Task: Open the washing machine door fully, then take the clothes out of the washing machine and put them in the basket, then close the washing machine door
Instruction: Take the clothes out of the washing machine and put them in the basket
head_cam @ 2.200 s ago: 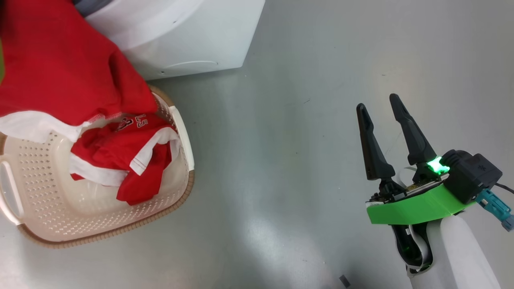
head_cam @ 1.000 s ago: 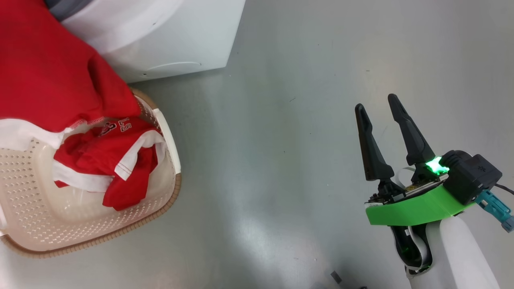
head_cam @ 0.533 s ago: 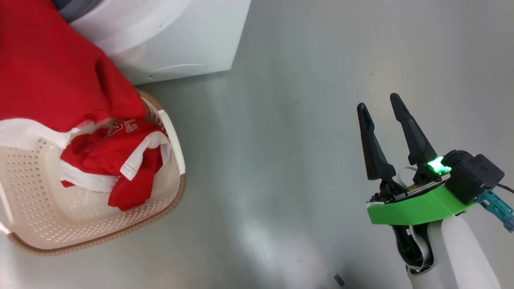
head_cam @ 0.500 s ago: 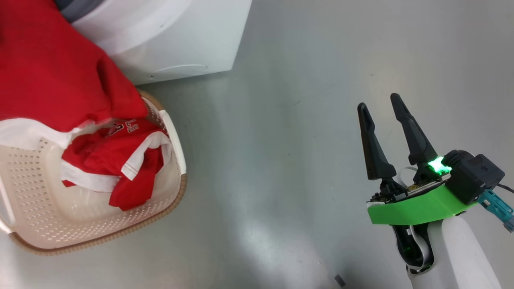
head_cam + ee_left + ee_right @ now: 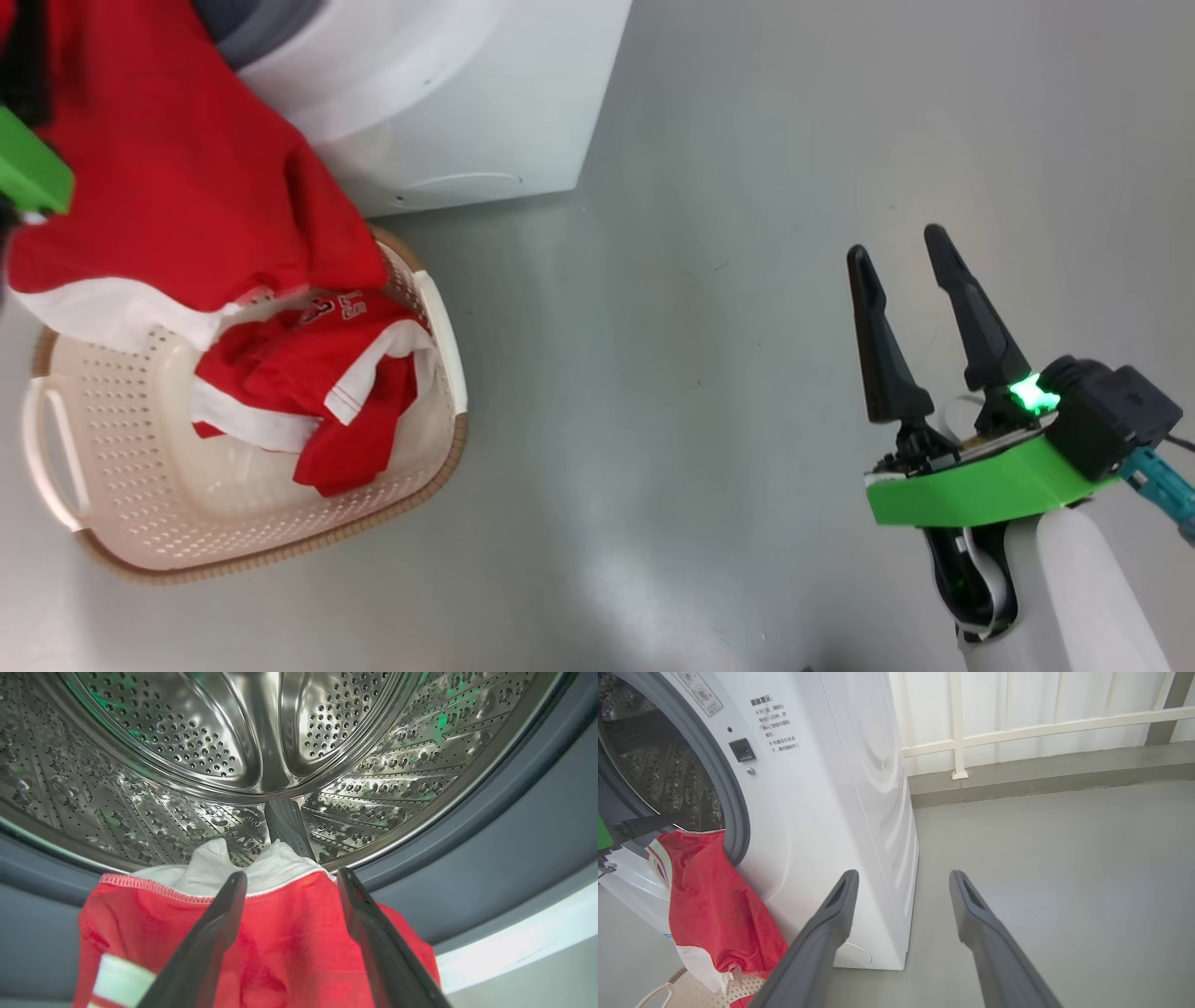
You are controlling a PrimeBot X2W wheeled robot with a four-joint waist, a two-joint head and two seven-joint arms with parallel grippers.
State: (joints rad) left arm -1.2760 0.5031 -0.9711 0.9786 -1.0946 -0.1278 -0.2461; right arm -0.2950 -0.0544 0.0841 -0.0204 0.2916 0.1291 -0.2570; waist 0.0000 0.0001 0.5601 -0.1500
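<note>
Grey floor lies under it all, and the whole head view has slid to the right across it since half a second ago. That is the camera's turn, not a move of the things.

The big red garment hangs as it did. Its top lies over the lip of the drum and its white hem reaches down to the far rim of the basket, so it is half out and half in. The smaller heap of clothes lies in the basket in the same folds.

What is new is the green bracket of the left arm, at the upper left edge of the head view beside the garment. In the left wrist view the left end effector stands wide, one finger to each side of the fabric's top edge, and I cannot see it pinching anything. I judge the garment is released and draped over the grey rubber ring by its own weight.

That leaves this piece unfinished. It needs a fresh grip or a pull to clear the washing machine and drop wholly into the basket before the door can be shut.

The right end effector hovers wide and empty over bare floor, well apart from the basket.
</note>
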